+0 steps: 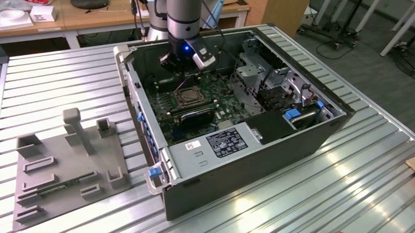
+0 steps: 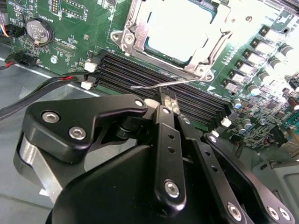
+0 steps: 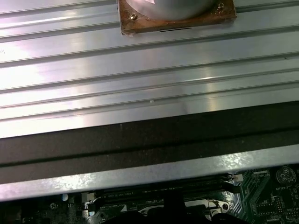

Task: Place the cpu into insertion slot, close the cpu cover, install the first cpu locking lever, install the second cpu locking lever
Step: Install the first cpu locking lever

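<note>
Cpu (image 2: 180, 23) sat under the closed cover (image 2: 134, 32), just beyond the gripper (image 2: 167, 97). Arm (image 1: 182, 19) hung upright into the case (image 1: 272, 170), its fingers (image 2: 163, 126) drawn together beside a thin lever (image 2: 187, 82).

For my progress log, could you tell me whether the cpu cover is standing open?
No, in the second wrist view the cpu cover lies flat, framing the cpu.

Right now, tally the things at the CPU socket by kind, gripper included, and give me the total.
cpu: 1
cpu cover: 1
wire locking lever that I can make out, by the gripper's tips: 1
gripper: 1
Total: 4
</note>
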### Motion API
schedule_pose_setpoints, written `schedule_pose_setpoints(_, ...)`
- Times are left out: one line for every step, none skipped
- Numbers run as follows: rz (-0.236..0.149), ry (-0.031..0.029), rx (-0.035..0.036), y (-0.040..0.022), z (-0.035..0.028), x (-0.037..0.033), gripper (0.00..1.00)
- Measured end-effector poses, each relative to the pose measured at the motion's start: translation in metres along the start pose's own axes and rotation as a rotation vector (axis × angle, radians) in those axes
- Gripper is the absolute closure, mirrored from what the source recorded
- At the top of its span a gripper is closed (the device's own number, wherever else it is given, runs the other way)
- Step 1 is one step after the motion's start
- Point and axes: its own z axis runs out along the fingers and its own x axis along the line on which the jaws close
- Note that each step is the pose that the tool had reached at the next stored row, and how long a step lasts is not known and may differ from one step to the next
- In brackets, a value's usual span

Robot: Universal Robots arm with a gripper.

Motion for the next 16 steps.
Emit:
schedule_pose_setpoints(0.0, 0.0, 0.0, -0.0001, 0.0003, -0.0001, 0.89)
schedule_pose_setpoints(0.0, 0.0002, 0.0003, -0.0001, 0.0004, -0.0001, 0.89)
schedule_pose_setpoints(0.0, 0.0001, 0.0003, -0.0001, 0.0006, -0.0002, 0.89)
schedule_pose_setpoints(0.0, 0.0, 0.0, -0.0001, 0.001, -0.0002, 0.89)
schedule_pose_setpoints(0.0, -0.0001, -0.0001, -0.0002, 0.0013, -0.0003, 0.89)
schedule_pose_setpoints(0.0, -0.0001, -0.0001, -0.0003, 0.0017, -0.0003, 0.89)
schedule_pose_setpoints(0.0, 0.0, 0.0, -0.0004, 0.0021, -0.0005, 0.89)
schedule_pose_setpoints(0.0, 0.0, 0.0, -0.0004, 0.0024, -0.0006, 0.89)
schedule_pose_setpoints(0.0, 0.0, 0.0001, -0.0005, 0.0027, -0.0008, 0.89)
schedule_pose_setpoints(0.0, 0.0001, 0.0001, -0.0005, 0.003, -0.0011, 0.89)
schedule_pose_setpoints(0.0, 0.0001, 0.0001, -0.0005, 0.0033, -0.0014, 0.89)
schedule_pose_setpoints(0.0, 0.0001, 0.0001, -0.0006, 0.0036, -0.0018, 0.89)
schedule_pose_setpoints(0.0, 0.0001, 0.0001, -0.0006, 0.0039, -0.0022, 0.89)
schedule_pose_setpoints(0.0, 0.0, 0.0001, -0.0006, 0.0042, -0.0026, 0.89)
schedule_pose_setpoints(0.0, 0.0, 0.0001, -0.0005, 0.0044, -0.0031, 0.89)
schedule_pose_setpoints(0.0, 0.0001, 0.0001, -0.0005, 0.0047, -0.0035, 0.89)
